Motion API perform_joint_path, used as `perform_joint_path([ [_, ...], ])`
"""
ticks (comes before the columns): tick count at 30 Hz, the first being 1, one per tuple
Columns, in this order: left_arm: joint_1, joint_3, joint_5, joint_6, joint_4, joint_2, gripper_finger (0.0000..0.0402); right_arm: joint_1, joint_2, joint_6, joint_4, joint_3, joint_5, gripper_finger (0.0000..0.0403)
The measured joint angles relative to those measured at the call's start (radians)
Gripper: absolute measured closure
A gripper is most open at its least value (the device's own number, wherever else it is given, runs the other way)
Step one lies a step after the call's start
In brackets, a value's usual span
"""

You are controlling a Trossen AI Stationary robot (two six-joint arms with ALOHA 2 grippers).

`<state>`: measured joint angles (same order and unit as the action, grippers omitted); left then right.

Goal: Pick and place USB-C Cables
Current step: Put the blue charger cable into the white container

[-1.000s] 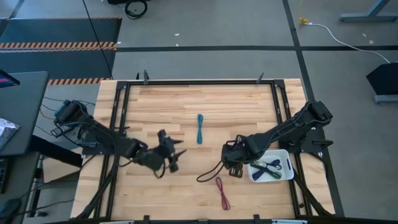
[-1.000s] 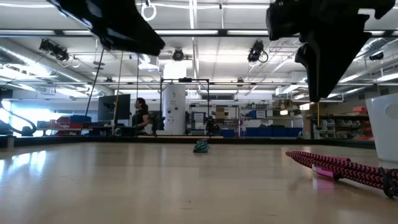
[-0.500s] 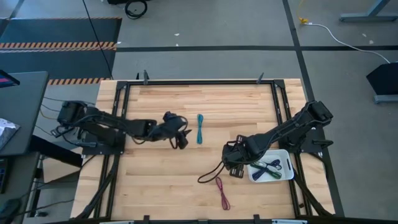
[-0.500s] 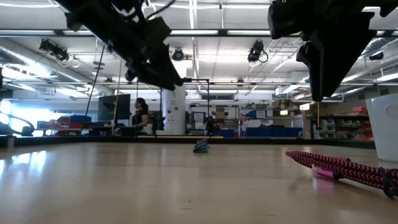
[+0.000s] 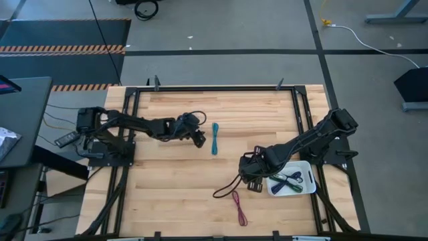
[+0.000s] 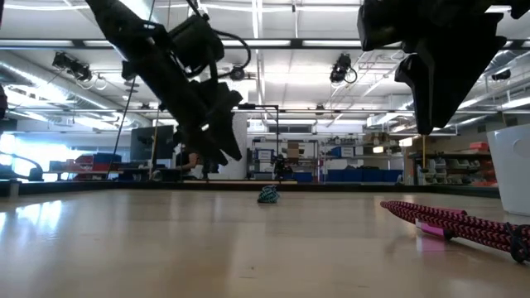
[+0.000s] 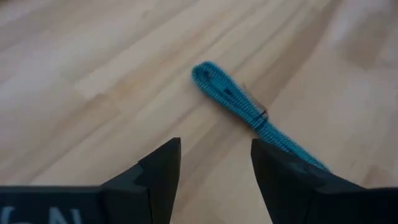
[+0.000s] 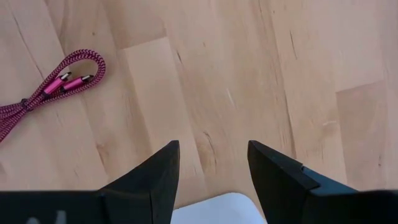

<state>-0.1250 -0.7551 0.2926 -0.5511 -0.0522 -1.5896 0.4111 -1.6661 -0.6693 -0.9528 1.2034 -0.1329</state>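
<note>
A teal cable bundle (image 5: 215,138) lies flat mid-table, also seen in the left wrist view as the teal cable (image 7: 249,109) and in the low view (image 6: 267,195). My left gripper (image 5: 198,138) hovers open just left of it, above the wood (image 7: 214,163). A maroon cable bundle (image 5: 239,207) lies flat near the table's near edge (image 8: 50,93) (image 6: 451,222). My right gripper (image 5: 250,173) hangs open and empty beside the white tray (image 5: 305,189), its fingers over bare wood (image 8: 208,165). Green and dark blue or purple bundles (image 5: 287,179) lie in the tray.
A thin black robot wire (image 5: 226,187) loops in the air to the left of my right gripper. A black metal frame (image 5: 214,88) runs around the table's edges. Bare wood stretches across the left and far parts of the table.
My left arm has swung from the near-left part of the table toward the far edge and to the right, ending beside the teal cable, and has dropped lower in the low view. No cable has moved.
</note>
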Motion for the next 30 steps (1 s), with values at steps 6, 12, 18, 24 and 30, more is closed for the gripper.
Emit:
perform_joint_path([
  [6, 0.02, 0.0, -0.109, 0.056, -0.177, -0.081, 0.0188, 0.0, 0.0, 0.018, 0.002, 0.0, 0.0, 0.0208],
  [12, 0.035, 0.0, -0.118, 0.091, -0.293, -0.11, 0.0187, 0.0, 0.001, 0.018, 0.002, 0.0, 0.004, 0.0208],
  [18, 0.014, -0.002, -0.084, -0.018, -0.294, -0.151, 0.0193, 0.0, 0.001, 0.019, 0.002, 0.0, 0.004, 0.0208],
  [24, 0.031, -0.107, -0.089, -0.008, -0.283, -0.263, 0.0197, 0.0, 0.001, 0.018, 0.004, 0.0, 0.004, 0.0208],
  [30, 0.034, -0.294, -0.065, 0.015, -0.038, -0.381, 0.0198, 0.013, 0.001, 0.018, 0.006, 0.0, 0.006, 0.0208],
])
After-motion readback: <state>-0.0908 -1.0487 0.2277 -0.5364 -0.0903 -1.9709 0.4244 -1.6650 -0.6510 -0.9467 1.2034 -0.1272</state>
